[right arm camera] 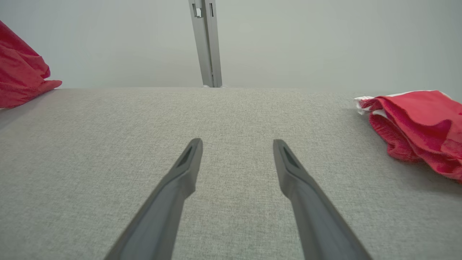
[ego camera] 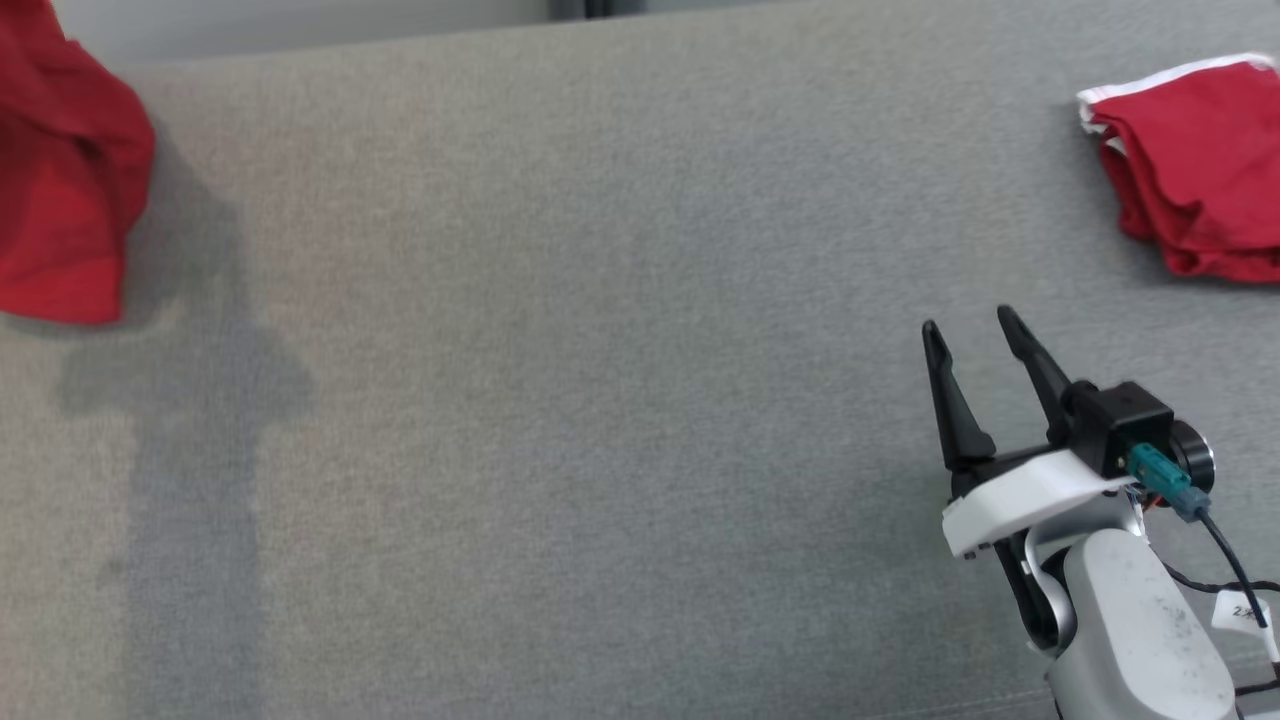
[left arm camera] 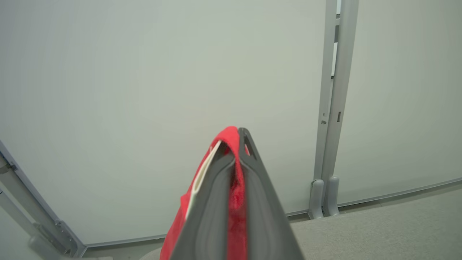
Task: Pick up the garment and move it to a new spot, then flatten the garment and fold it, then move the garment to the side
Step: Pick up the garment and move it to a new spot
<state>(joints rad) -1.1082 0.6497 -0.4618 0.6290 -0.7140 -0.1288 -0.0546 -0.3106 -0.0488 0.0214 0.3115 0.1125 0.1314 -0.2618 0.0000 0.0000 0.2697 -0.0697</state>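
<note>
Pinched red garment (left arm camera: 226, 134) between fingers of left hand (left arm camera: 234, 143), right hand (ego camera: 967, 320) spread, well apart from it

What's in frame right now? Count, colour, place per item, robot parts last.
held garment: one, red, hanging at the head view's upper left, pinched in the left gripper.
second garment: one, red with white trim, folded on the surface at the head view's upper right.
fabric surface: one, grey, beneath both garments.
wall panels: two, pale, behind the surface, either side of the post.
post: one, grey, upright between the panels.
left gripper: one, dark fingers, shut on the held garment.
right gripper: one, dark fingers, open and holding nothing, at the head view's lower right.
</note>
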